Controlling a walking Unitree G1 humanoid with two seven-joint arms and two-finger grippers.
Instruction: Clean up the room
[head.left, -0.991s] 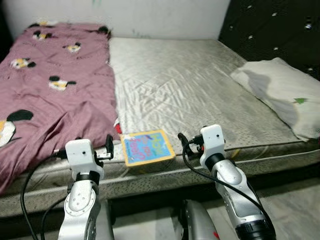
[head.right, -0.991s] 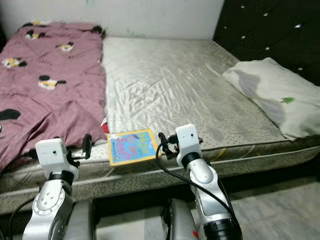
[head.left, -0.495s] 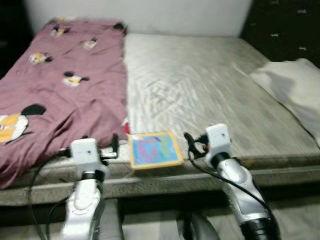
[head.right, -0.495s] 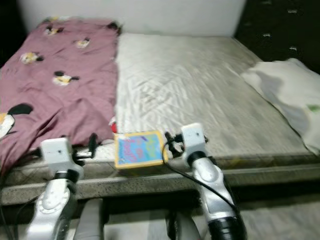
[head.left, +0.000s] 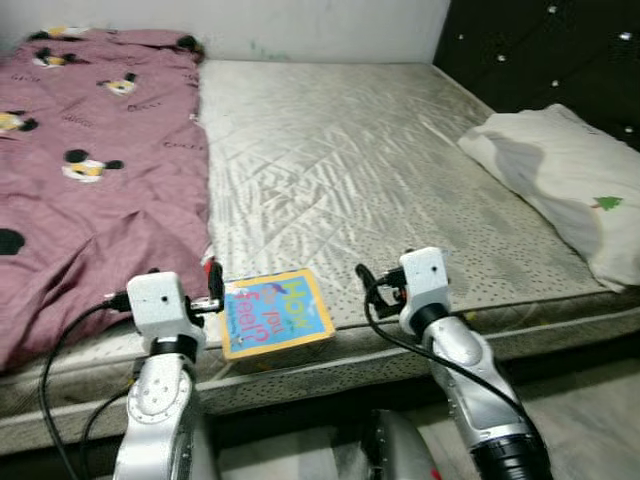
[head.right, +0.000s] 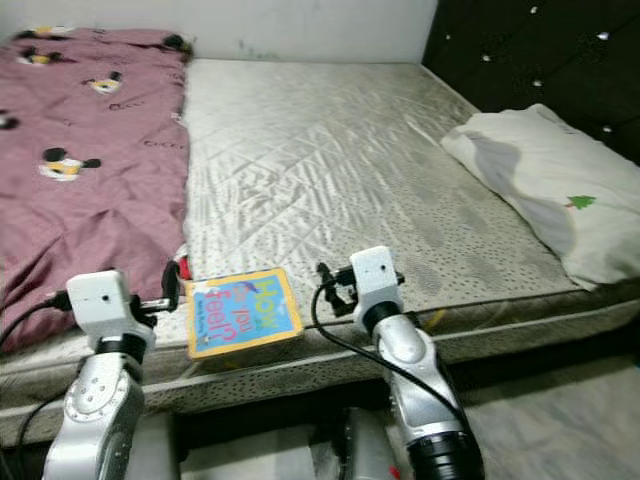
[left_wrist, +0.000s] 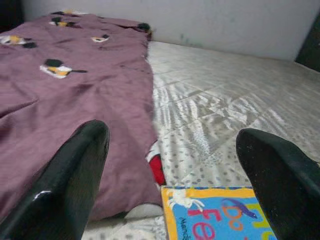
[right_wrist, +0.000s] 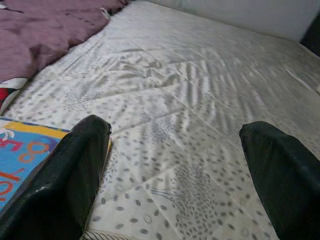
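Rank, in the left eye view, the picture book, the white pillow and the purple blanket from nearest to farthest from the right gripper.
From the right gripper:
1. The picture book, just to its left at the mattress edge.
2. The purple blanket, further left, across the bed's left side.
3. The white pillow, far off to the right by the dark headboard.

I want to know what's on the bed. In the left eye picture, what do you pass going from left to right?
Purple blanket → left gripper → picture book → right gripper → white pillow.
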